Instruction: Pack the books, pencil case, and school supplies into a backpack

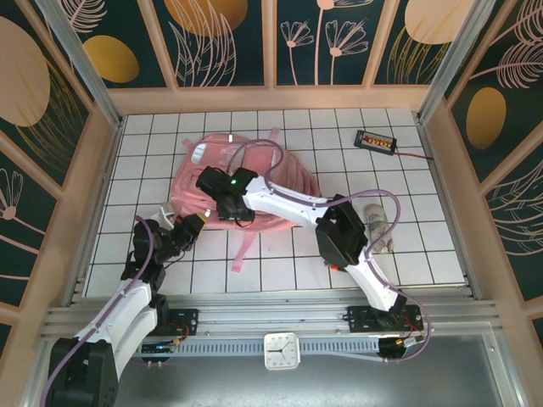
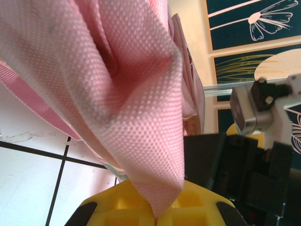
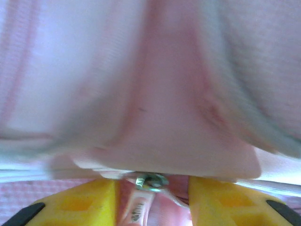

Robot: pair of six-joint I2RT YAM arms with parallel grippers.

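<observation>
1. Left gripper [image 2: 157, 214]: jaws were closed on a fold of the backpack [image 2: 117, 94] fabric, judged to be an anchoring hold.
2. Right gripper [image 3: 153, 205]: jaws were set apart astride the zipper pull [image 3: 149, 181], not clamped. Unzipping was judged the step in hand.
3. Backpack: laid left of centre on the table [image 1: 424, 254]. The school supplies [image 1: 377, 225] were placed well apart at right, with bare tiles between.

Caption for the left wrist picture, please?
A fold of pink backpack pinched by the left gripper above the tiled table.
</observation>
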